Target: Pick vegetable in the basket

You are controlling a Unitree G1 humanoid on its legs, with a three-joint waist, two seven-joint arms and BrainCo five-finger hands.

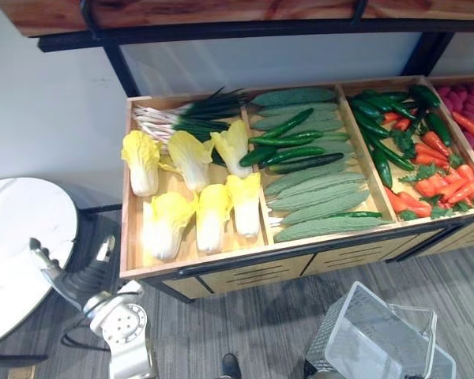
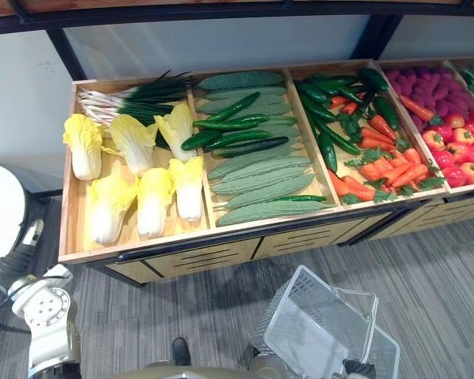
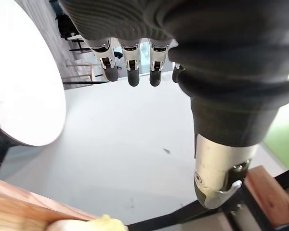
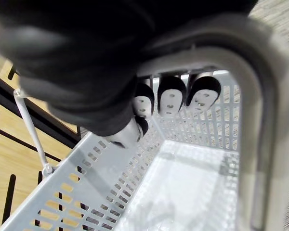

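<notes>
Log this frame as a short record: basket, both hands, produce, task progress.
basket: grey perforated plastic, empty, in front of the display
right hand: fingers curled round the basket's handle
left hand: open, holding nothing, between the white round table and the display
produce: cabbages and green onions in the left compartment; cucumbers in the next; carrots further right
progress: no vegetable picked yet
</notes>
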